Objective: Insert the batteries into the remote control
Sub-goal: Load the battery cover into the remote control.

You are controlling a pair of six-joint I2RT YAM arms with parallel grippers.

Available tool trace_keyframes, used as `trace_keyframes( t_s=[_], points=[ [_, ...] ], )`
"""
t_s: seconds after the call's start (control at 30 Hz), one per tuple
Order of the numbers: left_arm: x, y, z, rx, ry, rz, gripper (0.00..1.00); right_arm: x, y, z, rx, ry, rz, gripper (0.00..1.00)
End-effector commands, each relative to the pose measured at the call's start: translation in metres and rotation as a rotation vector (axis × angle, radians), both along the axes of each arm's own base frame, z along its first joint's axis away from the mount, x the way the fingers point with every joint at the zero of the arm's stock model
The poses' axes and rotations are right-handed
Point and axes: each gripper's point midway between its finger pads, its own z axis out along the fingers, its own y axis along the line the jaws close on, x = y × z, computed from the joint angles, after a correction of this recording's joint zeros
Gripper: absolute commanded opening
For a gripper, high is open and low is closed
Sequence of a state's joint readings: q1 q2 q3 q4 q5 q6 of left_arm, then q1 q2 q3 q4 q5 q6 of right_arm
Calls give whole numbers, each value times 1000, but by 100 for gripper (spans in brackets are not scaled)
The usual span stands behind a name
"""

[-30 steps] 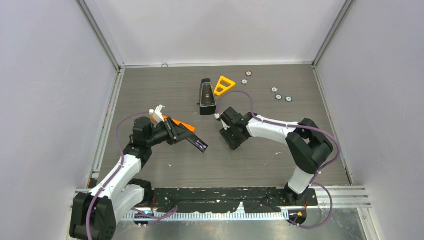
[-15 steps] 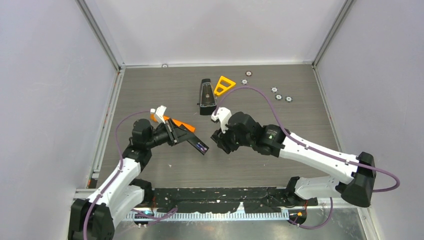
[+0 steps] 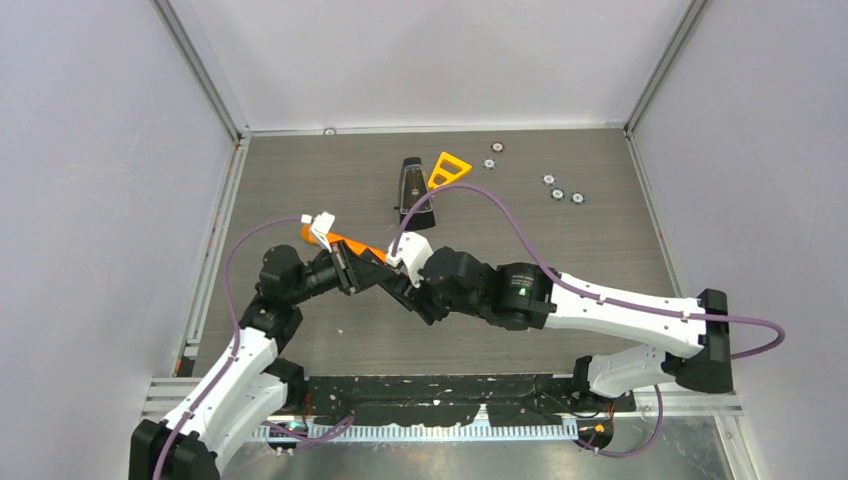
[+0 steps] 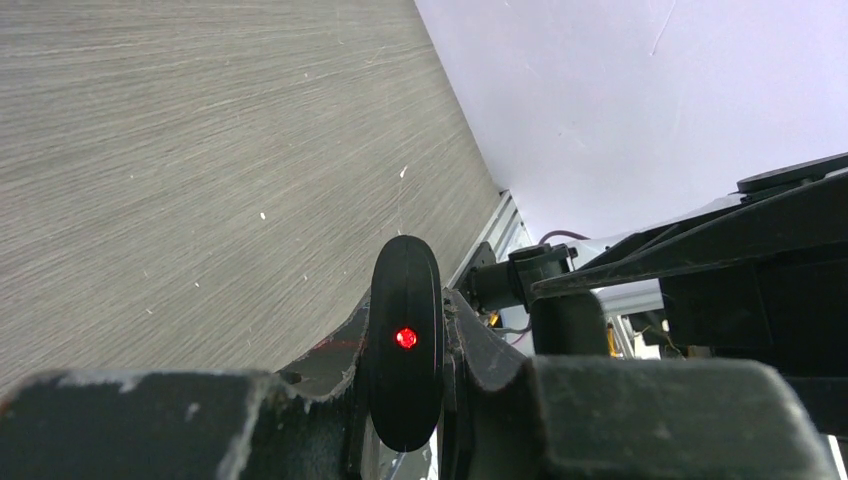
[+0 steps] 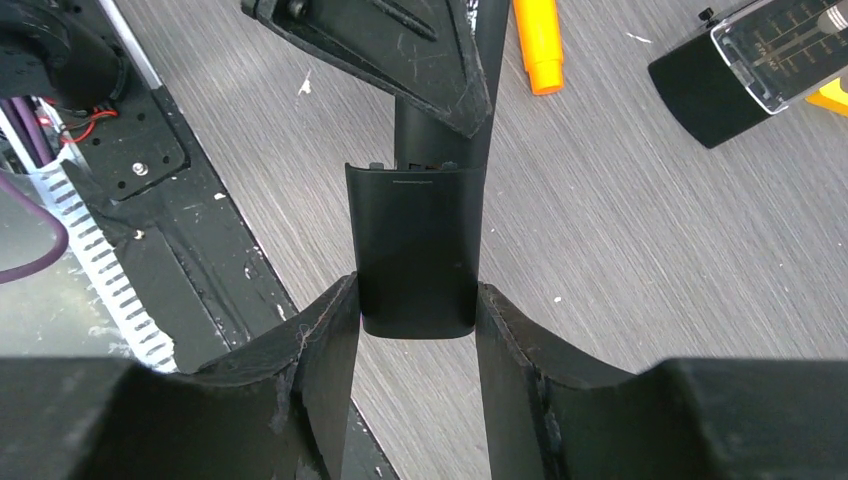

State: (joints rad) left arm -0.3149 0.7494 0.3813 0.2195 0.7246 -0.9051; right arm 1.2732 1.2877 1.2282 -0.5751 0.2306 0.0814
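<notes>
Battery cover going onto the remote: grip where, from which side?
I'd pinch the cover by its two long side edges at the rounded rear end, coming from behind, as the right gripper does. That leaves the straight leading edge free to meet the remote.

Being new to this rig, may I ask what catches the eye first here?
The two arms meet mid-table: the left gripper clamps the remote control, and the right gripper holds a black cover piece at its end. An orange bar lies just beyond them; silver discs dot the far right.
</notes>
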Motion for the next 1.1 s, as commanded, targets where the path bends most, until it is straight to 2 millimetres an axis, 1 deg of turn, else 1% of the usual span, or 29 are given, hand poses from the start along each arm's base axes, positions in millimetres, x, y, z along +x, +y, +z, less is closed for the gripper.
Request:
trace_keyframes(
  t_s=[0.0,0.3,0.47,0.73,0.9,1.07],
  points=[
    [4,0,32,-26,-127,11,0,2,8,4,-11,-2,-43,35],
    [4,1,36,-23,-126,24,0,4,12,-10,-47,23,-93,36],
    [2,0,44,-41,-113,15,0,7,12,-19,-84,21,-106,36],
    [-3,-3,54,-61,-123,-24,0,12,11,-21,-94,5,-136,36],
    [-5,-4,54,-62,-121,-38,0,14,10,-18,-82,-1,-149,36],
    [-6,-6,55,-72,-113,-51,0,15,13,-19,-82,-4,-145,36]
  ],
)
